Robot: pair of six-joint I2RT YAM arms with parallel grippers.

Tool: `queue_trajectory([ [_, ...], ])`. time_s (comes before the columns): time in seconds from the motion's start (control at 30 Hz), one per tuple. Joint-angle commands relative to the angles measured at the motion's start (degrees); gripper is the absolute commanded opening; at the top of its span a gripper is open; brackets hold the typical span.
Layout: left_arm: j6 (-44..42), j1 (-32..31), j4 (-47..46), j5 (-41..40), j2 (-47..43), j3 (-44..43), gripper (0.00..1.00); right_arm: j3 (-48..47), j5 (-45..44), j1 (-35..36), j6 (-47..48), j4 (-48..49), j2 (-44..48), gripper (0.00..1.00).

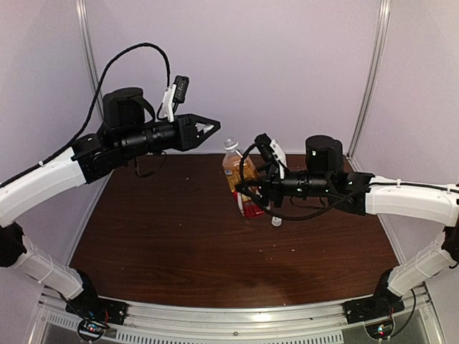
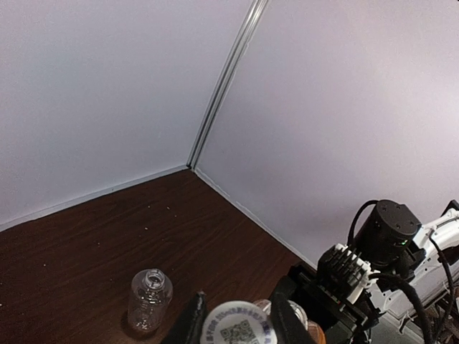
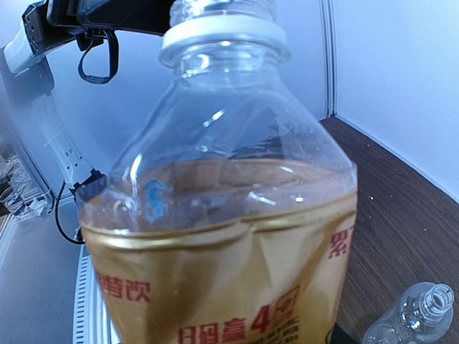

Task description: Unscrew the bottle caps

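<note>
Your left gripper (image 2: 238,332) pinches a white cap (image 2: 235,321) printed with a QR code, above the dark wooden table (image 2: 86,244). The clear bottle (image 2: 149,299) stands uncapped nearby, your right arm (image 2: 380,247) at right.

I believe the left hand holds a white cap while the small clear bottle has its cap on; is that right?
Not quite: the left hand does hold a white cap, but the small clear bottle has no cap; the left wrist view shows its open mouth.

Overhead view faces the table (image 1: 179,236); close wrist views share the clear bottle (image 2: 149,299).
</note>
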State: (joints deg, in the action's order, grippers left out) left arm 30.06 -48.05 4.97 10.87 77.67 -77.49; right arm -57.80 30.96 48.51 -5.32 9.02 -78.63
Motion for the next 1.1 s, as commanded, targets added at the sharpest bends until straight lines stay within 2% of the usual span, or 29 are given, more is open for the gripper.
queue_trajectory([
  [0.0,-2.34,0.15,-0.51,-2.27,-2.18,-0.32,0.16,0.23,-0.78,0.01,0.71,0.58,2.05,0.4],
  [0.3,-3.54,0.2,-1.09,-6.47,-5.7,4.61,0.21,-0.03,1.6,-0.07,0.55,-0.1,2.96,0.42],
  [0.47,-5.19,0.16,-3.86,-9.21,-9.48,12.79,0.23,-0.19,6.0,-0.49,0.0,-0.4,3.53,0.46],
  [0.7,-5.83,0.08,-11.0,-13.8,-12.32,26.05,0.23,1.12,11.25,-1.93,-3.89,4.49,4.99,0.48],
  [0.93,-5.15,0.11,-20.94,-16.81,-9.44,37.91,0.23,2.5,12.66,-3.39,-7.19,7.81,6.18,0.48],
  [1.07,-6.16,0.06,-23.48,-17.11,-4.5,39.36,0.24,2.52,12.47,-3.71,-7.41,7.45,6.46,0.48],
])
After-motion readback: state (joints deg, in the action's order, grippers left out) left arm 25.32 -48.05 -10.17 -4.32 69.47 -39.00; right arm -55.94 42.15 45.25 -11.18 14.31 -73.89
